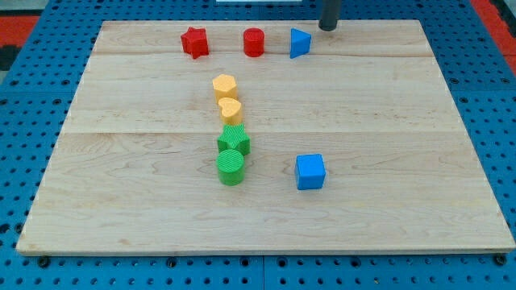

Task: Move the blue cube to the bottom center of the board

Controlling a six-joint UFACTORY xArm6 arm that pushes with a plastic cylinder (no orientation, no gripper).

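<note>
Your tip (326, 28) carries no gripper; swing it above the blue cube (310, 171), then push down-left toward the counter's (403, 225) bottom center.

Pale wooden board (387, 89) on blue pegboard (24, 105) — blocks red, yellow, green (ribbed), blue; blue cube (310, 171).

Blocks: two red (194, 42), two blue (310, 171), two yellow (225, 84), seemingly two green (231, 167).

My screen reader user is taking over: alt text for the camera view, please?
Blue cube sits right of centre on the wooden board, apart from the green cylinder. My tip is at the view's top, just right of the blue triangular block.
</note>
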